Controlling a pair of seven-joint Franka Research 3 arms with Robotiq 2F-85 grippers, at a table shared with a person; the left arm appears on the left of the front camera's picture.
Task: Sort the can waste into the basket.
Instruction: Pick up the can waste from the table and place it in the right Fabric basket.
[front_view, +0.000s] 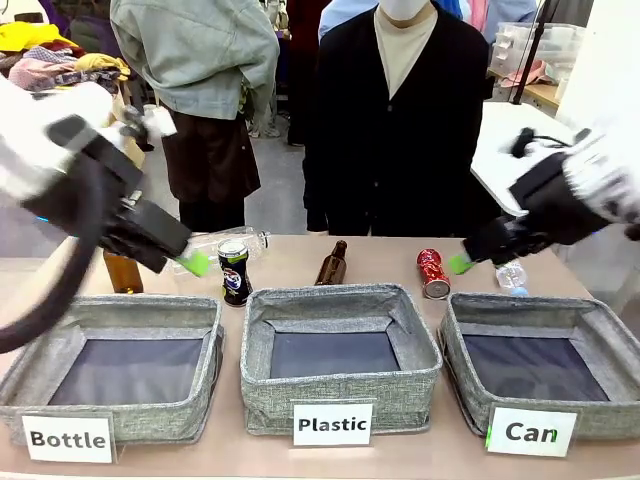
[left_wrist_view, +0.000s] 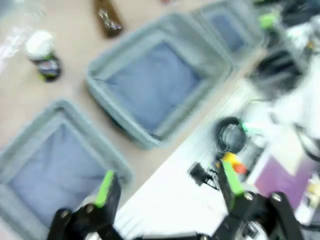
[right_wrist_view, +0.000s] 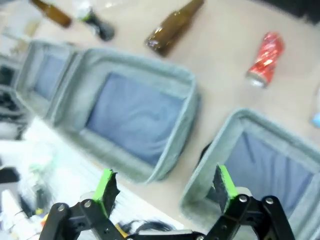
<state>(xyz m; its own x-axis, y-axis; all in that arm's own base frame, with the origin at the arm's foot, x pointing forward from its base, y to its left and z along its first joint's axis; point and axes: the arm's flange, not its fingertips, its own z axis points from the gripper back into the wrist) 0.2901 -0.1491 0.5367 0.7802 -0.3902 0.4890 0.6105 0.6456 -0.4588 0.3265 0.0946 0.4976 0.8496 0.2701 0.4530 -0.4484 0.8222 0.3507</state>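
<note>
Reading "Can", label (front_view: 531, 431) on basket (front_view: 603, 322); Pepsi can (front_view: 234, 271) upright; left claw (left_wrist_view: 167, 182), right claw (right_wrist_view: 165, 184) wide open, empty.

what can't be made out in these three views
- Front view: the clear bottle beyond the black-and-blue can is partly hidden by the left arm.
- Front view: the upright brown bottle loses its neck behind that arm.
- Left wrist view: motion blur makes the can's print unreadable.
- Right wrist view: the Can basket is cut off at the right edge.
</note>
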